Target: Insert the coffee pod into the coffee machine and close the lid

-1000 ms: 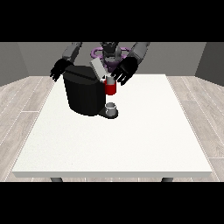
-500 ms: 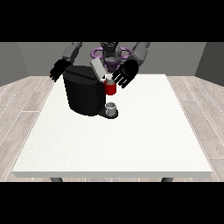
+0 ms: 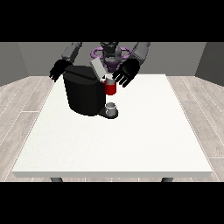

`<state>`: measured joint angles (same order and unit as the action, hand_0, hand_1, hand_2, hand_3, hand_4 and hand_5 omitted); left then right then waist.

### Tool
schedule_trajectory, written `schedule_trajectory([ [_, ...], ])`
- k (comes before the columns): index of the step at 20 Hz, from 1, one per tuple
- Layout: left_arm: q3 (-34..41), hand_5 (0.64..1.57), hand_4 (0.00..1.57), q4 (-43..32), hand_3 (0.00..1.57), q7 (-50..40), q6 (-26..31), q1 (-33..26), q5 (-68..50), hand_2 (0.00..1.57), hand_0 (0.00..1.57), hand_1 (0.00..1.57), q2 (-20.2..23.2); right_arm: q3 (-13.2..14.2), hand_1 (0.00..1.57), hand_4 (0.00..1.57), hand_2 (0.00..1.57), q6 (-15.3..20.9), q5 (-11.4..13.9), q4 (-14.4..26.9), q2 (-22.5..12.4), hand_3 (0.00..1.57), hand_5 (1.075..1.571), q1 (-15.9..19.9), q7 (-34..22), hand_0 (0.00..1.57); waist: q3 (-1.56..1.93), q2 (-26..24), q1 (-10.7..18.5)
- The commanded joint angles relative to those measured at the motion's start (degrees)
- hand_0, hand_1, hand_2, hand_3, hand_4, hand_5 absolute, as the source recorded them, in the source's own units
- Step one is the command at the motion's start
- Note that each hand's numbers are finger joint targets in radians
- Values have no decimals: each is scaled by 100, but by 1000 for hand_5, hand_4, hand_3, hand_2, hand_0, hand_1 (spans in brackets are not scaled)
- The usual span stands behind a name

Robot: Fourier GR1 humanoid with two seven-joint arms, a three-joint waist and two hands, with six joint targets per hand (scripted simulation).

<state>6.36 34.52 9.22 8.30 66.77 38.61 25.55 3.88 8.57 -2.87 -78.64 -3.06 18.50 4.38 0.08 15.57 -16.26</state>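
One white table [image 3: 131, 144] carries one black coffee machine [image 3: 83, 94]. At the view's left, one hand [image 3: 59, 70] hovers behind the machine's corner, fingers spread apart and holding nothing. The machine's one grey lid [image 3: 97, 69] is tilted up. One red thing at the machine [image 3: 110, 88] sits above one grey cup [image 3: 111, 107]. The hand at the view's right [image 3: 124, 75] hangs just beside the red thing, fingers open. The pod shows in the top of the red thing.

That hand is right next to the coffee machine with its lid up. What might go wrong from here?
The hand at the view's right is spread open close beside the raised lid; a sweep might knock the lid sideways rather than shut it. It also hovers just above a red thing at the machine, which it might bump.
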Motion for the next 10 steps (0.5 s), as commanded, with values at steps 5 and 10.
schedule_trajectory([
  [5, -67, 1571, 360, -42, 952, -98, -50, -61, 134, 1117, 1064, 1064, -138, -67, 0, 447, 0, 87, 84, 23, 37, 0, 1571, -123, -119, 0, -8, -151, -2],
  [10, -303, 1571, 0, 23, 112, -92, 243, 179, 355, 378, 0, 0, -46, 169, 0, 375, 0, 91, -25, 296, 2, 0, 1571, 104, 273, 0, -3, 137, 30],
])
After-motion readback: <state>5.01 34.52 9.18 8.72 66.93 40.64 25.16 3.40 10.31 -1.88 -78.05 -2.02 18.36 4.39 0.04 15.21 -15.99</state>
